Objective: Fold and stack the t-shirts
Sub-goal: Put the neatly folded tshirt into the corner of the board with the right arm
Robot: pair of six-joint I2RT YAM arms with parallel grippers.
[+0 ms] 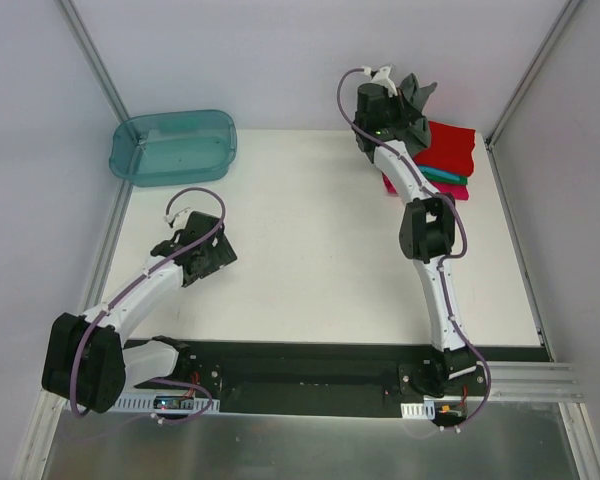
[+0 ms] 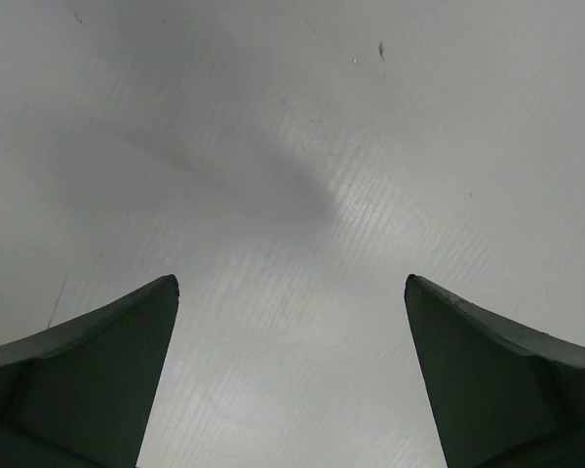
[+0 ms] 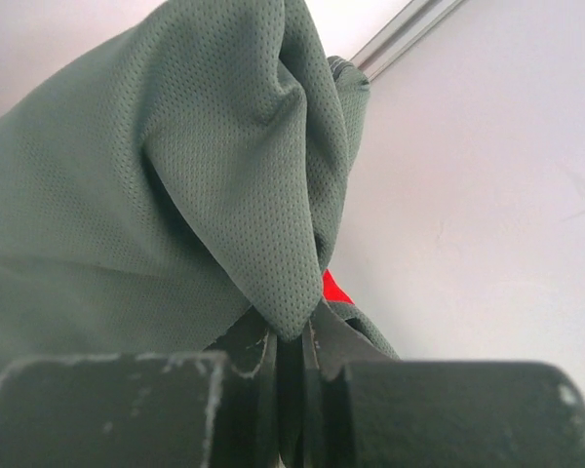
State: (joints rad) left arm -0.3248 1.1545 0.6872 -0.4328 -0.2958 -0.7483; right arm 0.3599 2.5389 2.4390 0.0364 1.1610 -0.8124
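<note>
My right gripper [image 1: 408, 100] is at the far right of the table, above a stack of folded t-shirts: red [image 1: 448, 148] on top, teal [image 1: 446, 177] and magenta-pink [image 1: 450, 191] below. It is shut on the dark grey t-shirt [image 1: 418, 92], held bunched in the air. In the right wrist view the grey mesh cloth [image 3: 175, 185] hangs pinched between the fingers [image 3: 273, 351], with a bit of red [image 3: 333, 289] behind. My left gripper [image 1: 208, 262] is open and empty, low over the bare table at the left; its fingers [image 2: 97, 361] stand wide apart.
A translucent teal plastic tub [image 1: 174, 146] stands at the back left. Metal frame rails [image 1: 92, 60] and white walls bound the table on the left, right and back. A black base strip [image 1: 310, 365] runs along the near edge.
</note>
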